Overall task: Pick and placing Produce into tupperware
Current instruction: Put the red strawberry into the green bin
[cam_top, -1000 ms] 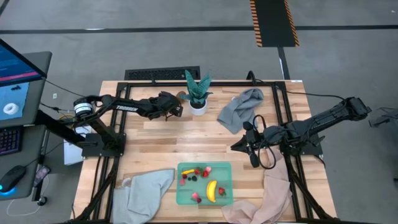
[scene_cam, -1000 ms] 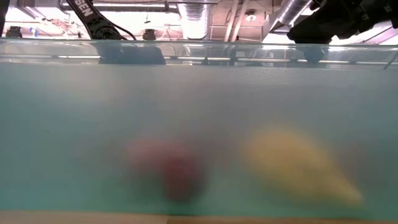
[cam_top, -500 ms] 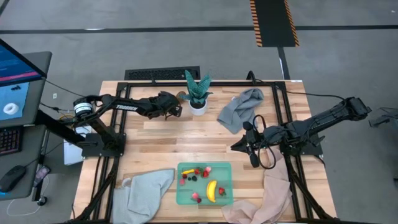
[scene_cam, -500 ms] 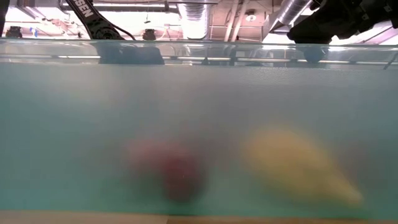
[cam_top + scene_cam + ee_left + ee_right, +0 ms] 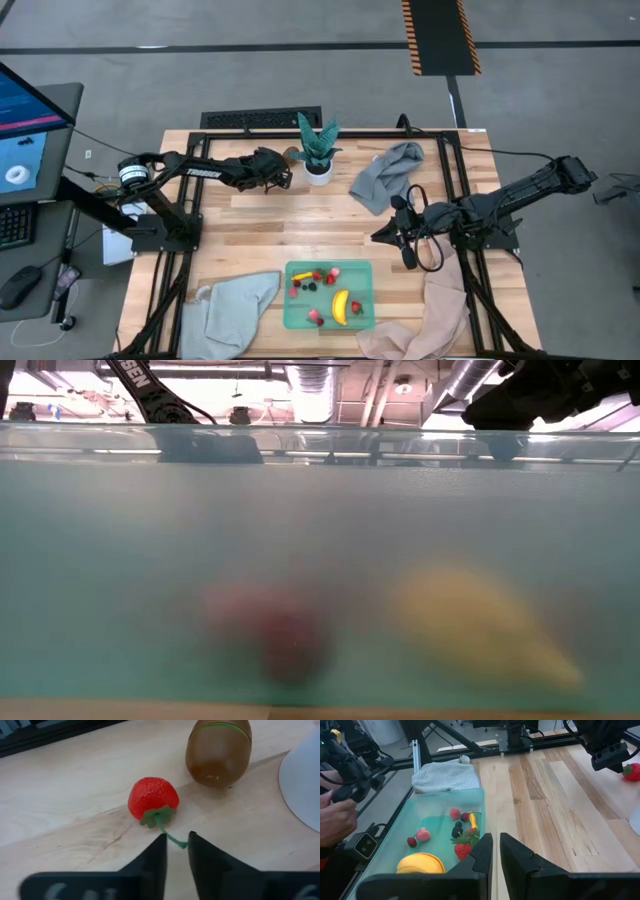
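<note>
1. I count two arms. The left end effector (image 5: 176, 851) sits at the far side of the worktop (image 5: 300, 230), beside the potted plant (image 5: 318, 150); its fingers stand narrow, a thin gap between them, holding nothing, with the green stem of a strawberry (image 5: 152, 800) lying just in front of the tips.
2. The right end effector (image 5: 495, 851) hovers right of centre; its fingers are nearly together and hold nothing.
3. One kiwi (image 5: 218, 751), brown, smooth and rounded, with a green band, lies just beyond that strawberry and apart from it.
4. One tupperware (image 5: 328, 318), translucent mint-green with rounded corners, rests at the near edge. Inside it I see one yellow banana (image 5: 341, 306), several small red and dark pieces, and pink ones.
5. Three cloths: two grey (image 5: 237, 305) (image 5: 386, 176), one pinkish-beige (image 5: 420, 322), all crumpled.
6. The worktop is pale wooden planks inside a black metal frame; grey floor surrounds it.
7. A person's hand (image 5: 335, 822) shows past the container.
</note>
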